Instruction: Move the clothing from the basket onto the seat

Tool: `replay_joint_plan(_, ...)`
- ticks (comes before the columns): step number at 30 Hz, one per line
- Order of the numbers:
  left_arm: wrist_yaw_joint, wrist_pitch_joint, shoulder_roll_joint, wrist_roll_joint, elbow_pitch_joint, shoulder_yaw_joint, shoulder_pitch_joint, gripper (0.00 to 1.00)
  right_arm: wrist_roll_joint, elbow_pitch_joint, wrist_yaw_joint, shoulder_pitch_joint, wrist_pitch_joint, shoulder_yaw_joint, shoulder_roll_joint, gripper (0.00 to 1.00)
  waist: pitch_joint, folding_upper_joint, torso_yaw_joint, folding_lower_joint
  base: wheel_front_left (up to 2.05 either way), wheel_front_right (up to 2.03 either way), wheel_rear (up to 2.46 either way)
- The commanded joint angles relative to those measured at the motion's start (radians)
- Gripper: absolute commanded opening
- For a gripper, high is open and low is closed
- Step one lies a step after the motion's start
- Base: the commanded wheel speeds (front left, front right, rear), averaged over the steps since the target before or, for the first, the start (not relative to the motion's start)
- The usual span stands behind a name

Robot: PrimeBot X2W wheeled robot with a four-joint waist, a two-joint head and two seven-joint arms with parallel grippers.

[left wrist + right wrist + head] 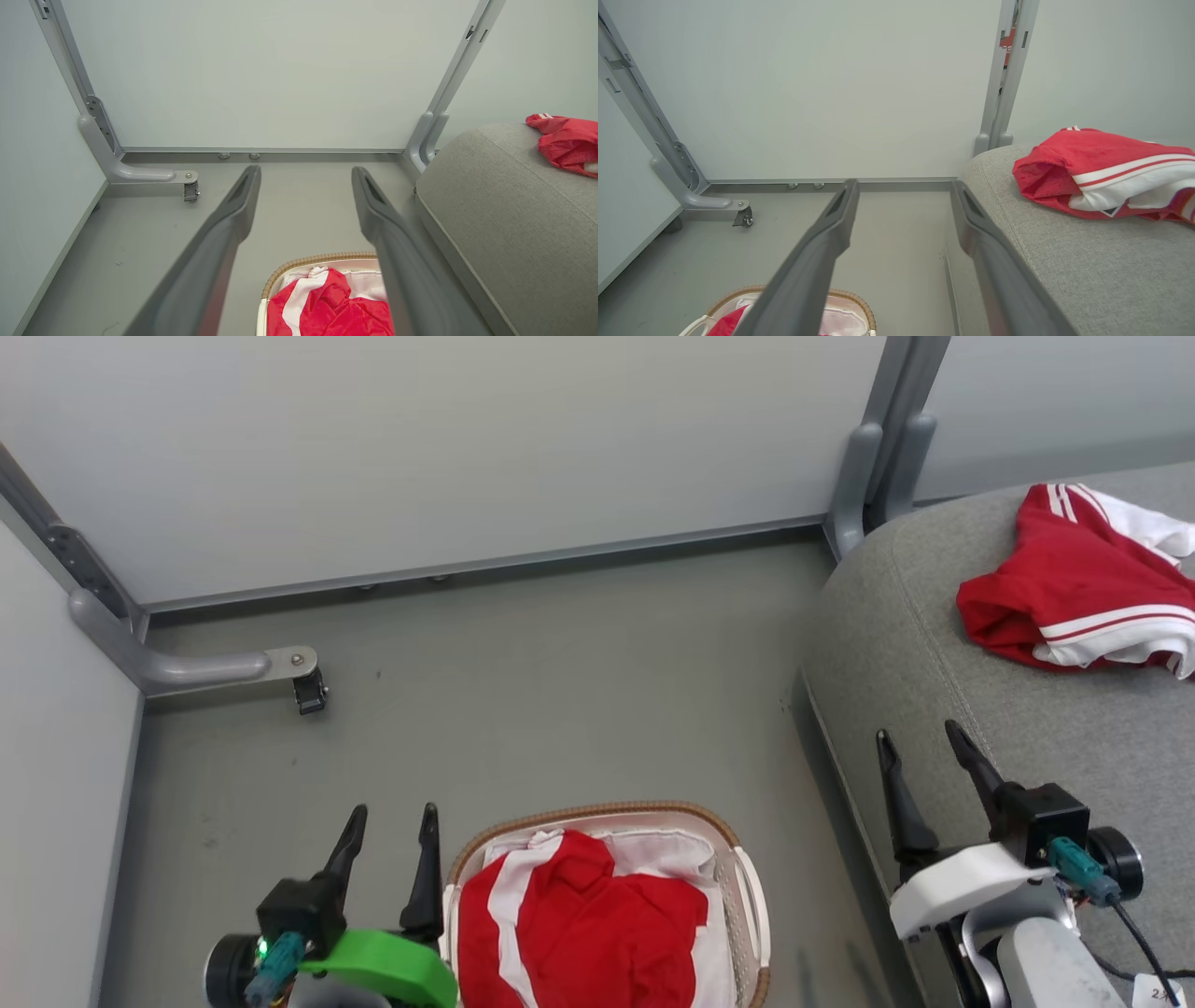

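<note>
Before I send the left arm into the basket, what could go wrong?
1. The red-and-white garment lies on the white liner sheet; a deep pinch could lift both.
2. The open left gripper sits close beside the basket; its fingers could snag the woven rim and tip it.

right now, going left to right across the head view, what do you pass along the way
left hand → basket with red-and-white clothing in it → right hand → red-and-white garment lying on the seat

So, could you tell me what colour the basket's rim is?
Its rim is woven brown, clearest in the head view.
</note>
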Motion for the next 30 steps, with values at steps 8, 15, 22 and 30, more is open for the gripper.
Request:
replay_joint_plan(8,-0.033,0.000,0.002,0.051,0.125,-0.129,-0.232,1.00,-0.046,-0.080,-0.001,-0.109,-0.005,-0.061,-0.004,1.00,0.207,0.0000,-0.058,0.0000,0.00,0.00,0.00)
replay_joint_plan(15,-0.047,0.011,0.003,0.041,0.315,-0.299,-0.427,1.00,-0.060,-0.137,-0.001,-0.192,-0.005,-0.063,-0.004,1.00,0.354,0.0000,-0.119,0.0000,0.00,0.00,0.00)
replay_joint_plan(22,-0.050,0.039,0.004,0.015,0.506,-0.441,-0.563,1.00,-0.046,-0.206,-0.001,-0.254,-0.005,-0.058,-0.004,1.00,0.492,0.0000,-0.177,0.0000,0.00,0.00,0.00)
replay_joint_plan(30,-0.050,0.099,0.004,-0.037,0.666,-0.609,-0.663,1.00,-0.022,-0.283,-0.001,-0.317,-0.005,-0.067,-0.003,1.00,0.636,0.0000,-0.249,0.0000,0.00,0.00,0.00)
